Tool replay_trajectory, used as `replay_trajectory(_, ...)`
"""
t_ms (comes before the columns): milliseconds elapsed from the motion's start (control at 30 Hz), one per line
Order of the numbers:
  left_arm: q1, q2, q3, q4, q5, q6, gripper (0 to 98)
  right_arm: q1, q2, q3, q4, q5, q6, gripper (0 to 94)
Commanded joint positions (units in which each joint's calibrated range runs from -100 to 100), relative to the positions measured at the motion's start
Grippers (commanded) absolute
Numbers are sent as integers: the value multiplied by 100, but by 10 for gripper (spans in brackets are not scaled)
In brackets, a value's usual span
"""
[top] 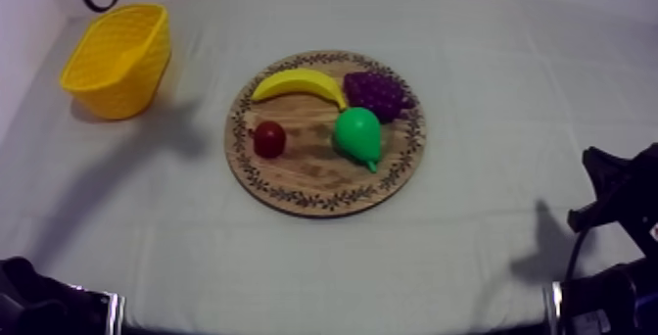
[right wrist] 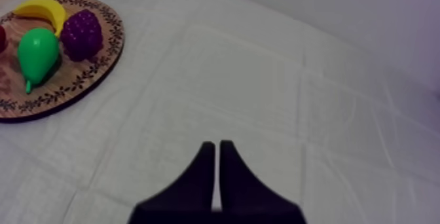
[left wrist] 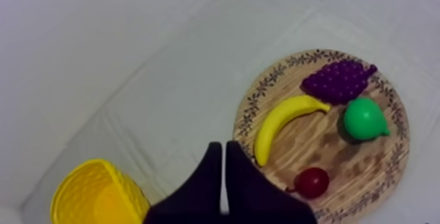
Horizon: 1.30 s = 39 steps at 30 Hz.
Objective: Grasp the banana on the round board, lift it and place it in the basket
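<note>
Banana (top: 299, 84) lies on the wooden board (top: 294, 177), yellow basket (top: 117, 60) well apart.
Its long axis runs across the board's far side, one tip toward the basket, the other beside the grapes (top: 377, 92); left tool (left wrist: 222, 149) and right tool (right wrist: 217, 147) are closed, empty.

One round wooden board (top: 294, 187), and on it four toy fruits: one banana (top: 297, 84), one pear (top: 356, 134), one bunch of grapes (top: 377, 93), one small red fruit (top: 269, 139). One yellow basket (top: 127, 89) stands on the surface (top: 490, 65), well apart from the board.
</note>
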Motion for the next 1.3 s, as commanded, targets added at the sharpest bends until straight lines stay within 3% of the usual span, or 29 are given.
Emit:
replay_trajectory(0,51,582,-412,16,206,-268,0,0,-3,-5,1,-1,-2,6)
replay_trajectory(433,266,1581,-725,68,715,-1003,0,0,-3,-5,1,-1,-2,6)
replay_trajectory(733,341,2146,-1084,-136,1008,-1006,19,0,-3,-5,1,-1,-2,6)
replay_trajectory(833,385,2343,-1362,-211,1225,-960,154,0,-3,-5,1,-1,-2,6)
replay_trajectory(967,407,2484,-1567,-225,1355,-990,531,0,-3,-5,1,-1,-2,6)
replay_trajectory(1033,417,2521,-1633,-243,1378,-992,657,0,-3,-5,1,-1,-2,6)
replay_trajectory(1133,430,2577,-1747,-272,1393,-999,780,0,-3,-5,1,-1,-2,6)
replay_trajectory(1267,435,2681,-1890,-309,1399,-1022,850,0,-3,-5,1,-1,-2,6)
